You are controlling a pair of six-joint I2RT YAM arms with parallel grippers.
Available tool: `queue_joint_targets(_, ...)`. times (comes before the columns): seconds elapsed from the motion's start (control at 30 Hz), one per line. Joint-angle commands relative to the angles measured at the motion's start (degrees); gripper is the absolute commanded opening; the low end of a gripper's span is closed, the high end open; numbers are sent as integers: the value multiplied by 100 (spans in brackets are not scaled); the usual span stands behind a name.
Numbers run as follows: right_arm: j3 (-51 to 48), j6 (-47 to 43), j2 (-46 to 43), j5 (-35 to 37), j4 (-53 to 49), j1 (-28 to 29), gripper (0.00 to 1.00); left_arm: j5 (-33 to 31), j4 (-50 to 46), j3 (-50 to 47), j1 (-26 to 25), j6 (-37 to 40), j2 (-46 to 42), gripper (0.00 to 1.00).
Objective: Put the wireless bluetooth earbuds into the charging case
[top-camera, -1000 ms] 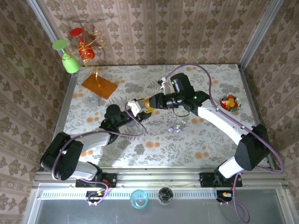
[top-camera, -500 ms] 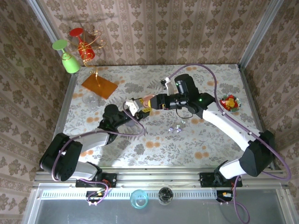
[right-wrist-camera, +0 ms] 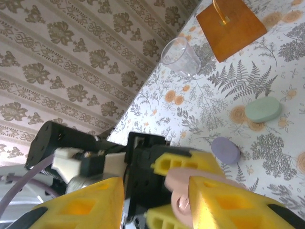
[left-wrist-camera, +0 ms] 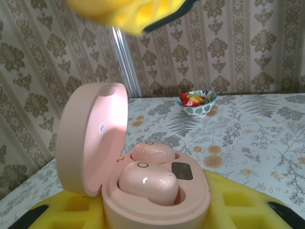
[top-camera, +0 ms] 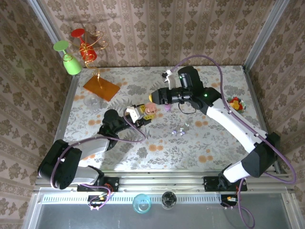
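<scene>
My left gripper (top-camera: 143, 113) is shut on a pink charging case (left-wrist-camera: 157, 191) with its lid (left-wrist-camera: 90, 133) swung open. Two glossy pink earbuds sit in the case's sockets, one in front (left-wrist-camera: 145, 183) and one behind (left-wrist-camera: 152, 153). My right gripper (top-camera: 157, 97) hangs just above and behind the case, open with nothing between its yellow fingers (right-wrist-camera: 224, 200); one finger (left-wrist-camera: 133, 14) shows at the top of the left wrist view. A few tiny loose earbuds (top-camera: 178, 131) lie on the table to the right of the case.
A purple case (right-wrist-camera: 225, 150) and a green case (right-wrist-camera: 263, 109) lie shut on the flowered table. A clear cup (right-wrist-camera: 181, 57) and an orange board (top-camera: 101, 87) stand at the back left. A bowl of sweets (top-camera: 234, 104) is at the right edge.
My right gripper has pulled back from the pink case, rising almost straight up. The left gripper has stayed shut on the case and barely moved.
</scene>
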Motion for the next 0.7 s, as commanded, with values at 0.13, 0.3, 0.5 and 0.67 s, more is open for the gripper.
queue_joint_targets(0.13,641,-255,638,-308,-898,-39,38,-189,181,-53,-14,-221,-187,25)
queue_joint_targets(0.3,365,-139,449,-322,-627,-39,38,-305,425,78,69,-853,-102,24)
queue_joint_targets(0.5,-59,398,80,-355,-18,-224,51,-61,1106,171,156,-1436,98,24)
queue_joint_targets(0.67,-721,1487,-69,-1136,1021,-545,67,-61,1496,223,157,-1837,138,24)
